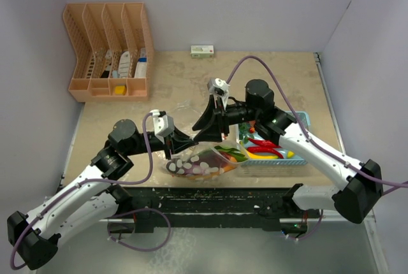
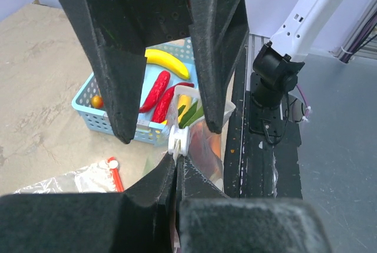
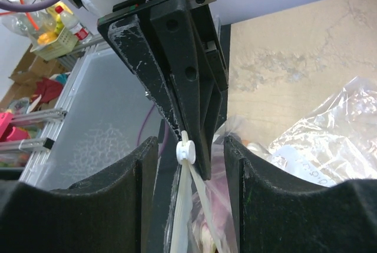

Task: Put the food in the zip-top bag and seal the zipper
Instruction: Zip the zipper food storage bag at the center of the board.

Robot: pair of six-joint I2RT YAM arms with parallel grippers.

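If spread right claw (image 3: 191, 145) closes crooked: misses small white plastic slider (image 3: 185, 152) between its fingers (image 3: 118, 188).
Left claw (image 2: 176, 167): pinching clear dotted plastic bag (image 1: 197, 167); tug might free it.

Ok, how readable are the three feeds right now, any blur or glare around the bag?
Top external: even light, sharp, faint shine on the zip-top bag. Left wrist: the left gripper is a dark near blur, the blue basket crisp. Right wrist: the right gripper blurs too; white glare on the bag's wrinkles.
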